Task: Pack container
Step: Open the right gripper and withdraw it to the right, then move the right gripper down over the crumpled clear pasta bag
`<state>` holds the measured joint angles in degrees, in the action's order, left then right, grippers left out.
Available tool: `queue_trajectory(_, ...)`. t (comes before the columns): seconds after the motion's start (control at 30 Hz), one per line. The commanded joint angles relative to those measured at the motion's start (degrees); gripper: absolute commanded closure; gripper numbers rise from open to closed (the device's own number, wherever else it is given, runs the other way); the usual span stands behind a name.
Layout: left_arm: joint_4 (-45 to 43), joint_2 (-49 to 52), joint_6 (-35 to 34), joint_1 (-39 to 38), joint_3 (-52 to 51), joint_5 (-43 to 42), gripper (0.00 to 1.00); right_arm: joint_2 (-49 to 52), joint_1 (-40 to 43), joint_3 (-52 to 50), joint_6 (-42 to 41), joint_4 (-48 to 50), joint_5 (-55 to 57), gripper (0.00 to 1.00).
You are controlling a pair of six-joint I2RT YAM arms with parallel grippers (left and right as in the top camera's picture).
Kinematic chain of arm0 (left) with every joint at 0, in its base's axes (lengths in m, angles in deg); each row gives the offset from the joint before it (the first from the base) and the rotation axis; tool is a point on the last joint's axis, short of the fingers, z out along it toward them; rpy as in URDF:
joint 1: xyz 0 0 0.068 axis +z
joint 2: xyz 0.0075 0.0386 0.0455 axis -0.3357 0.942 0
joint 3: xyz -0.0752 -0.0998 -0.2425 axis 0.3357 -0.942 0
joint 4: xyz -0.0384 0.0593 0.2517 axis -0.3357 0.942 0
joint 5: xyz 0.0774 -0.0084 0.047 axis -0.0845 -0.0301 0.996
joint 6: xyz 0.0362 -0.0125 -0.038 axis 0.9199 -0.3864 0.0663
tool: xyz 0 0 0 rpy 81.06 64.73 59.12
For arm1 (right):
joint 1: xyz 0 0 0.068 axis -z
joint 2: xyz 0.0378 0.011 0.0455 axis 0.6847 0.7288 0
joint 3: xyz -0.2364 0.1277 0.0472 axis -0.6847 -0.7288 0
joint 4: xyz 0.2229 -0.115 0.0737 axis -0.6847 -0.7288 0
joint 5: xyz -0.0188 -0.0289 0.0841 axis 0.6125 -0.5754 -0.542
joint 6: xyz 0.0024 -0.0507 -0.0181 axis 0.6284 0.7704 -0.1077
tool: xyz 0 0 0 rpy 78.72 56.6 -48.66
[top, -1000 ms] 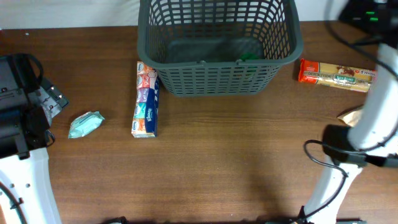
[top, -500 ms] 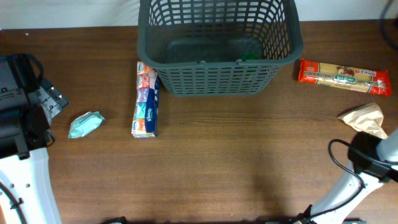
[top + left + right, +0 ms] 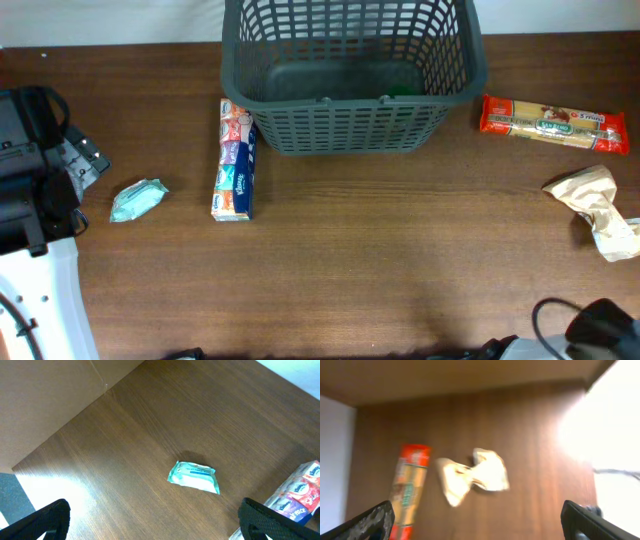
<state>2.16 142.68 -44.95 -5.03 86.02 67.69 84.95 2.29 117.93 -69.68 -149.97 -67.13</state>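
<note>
Wood of a brown table [image 3: 380, 270] fills the overhead view, and the basket [image 3: 350, 125] stands at twelve o'clock against the far edge, dark grey, with its slotted front wall facing six o'clock and its far rim cut off by the top of the picture. On its floor, toward the three o'clock side, lies a small green bit [image 3: 402, 90], too small to make out. Just beside the basket's front corner at about ten o'clock lies a long tissue pack [image 3: 235, 160], set lengthwise from twelve to six, its far end close to the basket wall; whether they touch cannot be told. Toward nine o'clock from that pack, and apart from it, lies a teal wipe packet [image 3: 138, 200]. At two o'clock, near the basket's other side, lies a red and yellow pasta pack [image 3: 555, 123], and toward four o'clock from it a crumpled wrapper [image 3: 595, 205], pale beige. The left arm [image 3: 30, 170] sits at the nine o'clock edge and the right arm [image 3: 600, 325] shows only at the five o'clock corner. In its wrist view the left gripper [image 3: 155, 520] hangs above bare wood with its jaws spread wide and nothing between them, the wipe packet beyond them. The right gripper [image 3: 480, 522], in a blurred view, also stands spread wide and holds nothing, above the wrapper and the pasta pack.
</note>
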Motion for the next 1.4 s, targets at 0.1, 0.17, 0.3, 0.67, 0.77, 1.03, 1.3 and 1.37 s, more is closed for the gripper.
queue_trajectory(0.1,-0.2,-0.2,-0.3,0.3,0.8,-0.4,0.01,3.0,0.7,-12.8,-8.0,4.2,1.5,0.01)
queue_trajectory(0.17,-0.1,-0.2,-0.3,0.3,0.8,-0.4,0.01,3.2,0.7,-15.8,-11.2,8.4,1.0,0.01)
queue_trajectory(0.3,-0.1,-0.2,-0.3,0.3,0.8,-0.4,0.01,5.1,0.6,-18.8,-16.8,12.2,-1.6,0.01)
queue_trajectory(0.67,-0.1,-0.2,-0.3,0.3,0.8,-0.4,0.01,17.8,-6.8,-18.8,-22.4,10.0,-6.5,0.01)
queue_trajectory(0.77,-0.2,-0.2,-0.3,0.3,0.8,-0.4,0.01,19.5,-8.9,-18.8,-22.4,11.6,-11.0,0.01)
queue_trajectory(1.03,-0.2,-0.2,-0.3,0.3,0.8,-0.4,0.01,20.3,-10.7,-18.8,-21.4,16.7,-10.7,0.01)
queue_trajectory(1.3,-0.1,-0.2,-0.3,0.3,0.8,-0.4,0.01,20.4,-10.7,-19.1,16.7,22.7,-3.9,0.01)
queue_trajectory(1.37,-0.1,-0.2,-0.3,0.3,0.8,-0.4,0.01,20.4,-10.7,-19.1,27.9,22.8,-3.8,0.01)
